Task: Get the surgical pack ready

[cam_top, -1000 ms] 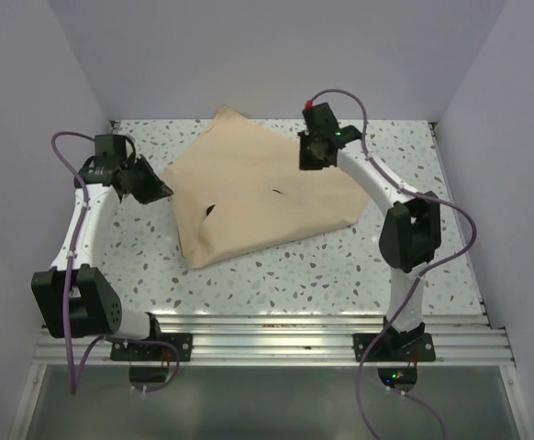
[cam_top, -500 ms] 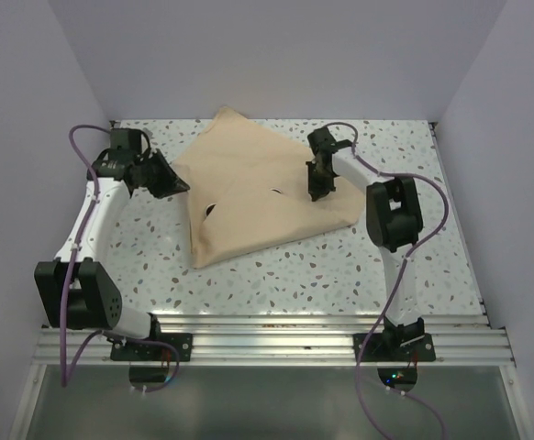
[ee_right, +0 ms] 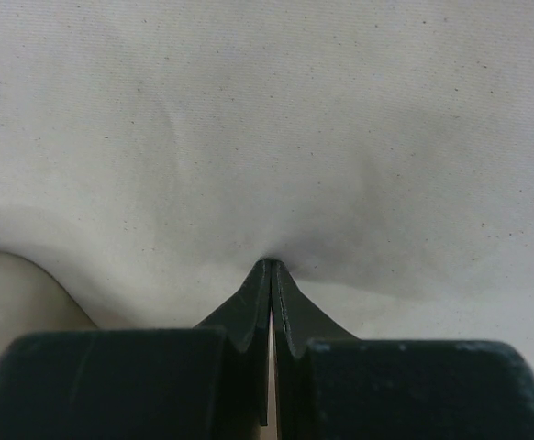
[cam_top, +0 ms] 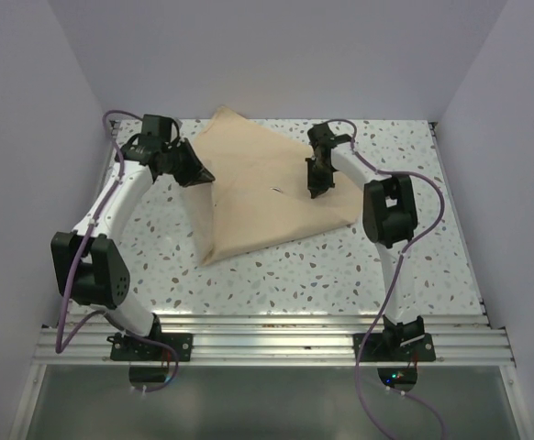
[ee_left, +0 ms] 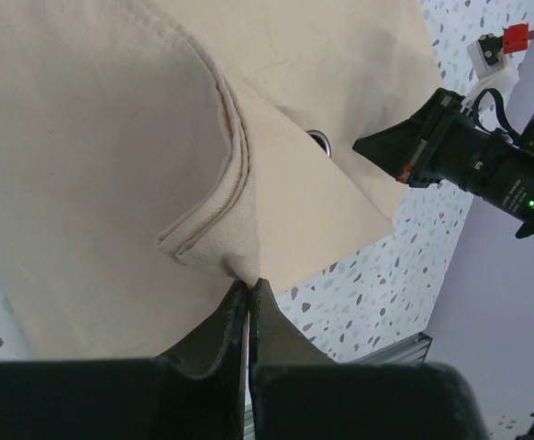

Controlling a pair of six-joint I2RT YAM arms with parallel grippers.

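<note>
Sheet (cam_top: 267, 206), the tan one of the surgical pack: your left claw (ee_left: 249, 286) is closed on it, fingers pinched tight w/ a hemmed, folded-over corner caught at the tips. From the top cam that claw sits at the sheet's left edge, where the corner lies turned in over the rest. Right claw (ee_right: 272, 266) is closed too, tips just resting on the fabric, w/ nothing pinched between them. It stands on the sheet's right-centre part, pointing down. Between the 2 claws the cloth lies in a loose fold. In the left wrist cam a small metal loop (ee_left: 319, 139) peeks out from under the fold's edge; can't tell what it belongs to. The sheet lies rumpled, diamond-wise, on the far-middle of the speckled tabletop (cam_top: 294, 275), one corner near the back wall (cam_top: 276, 55). Both arms reach fwd from the near rail (cam_top: 267, 335).
</note>
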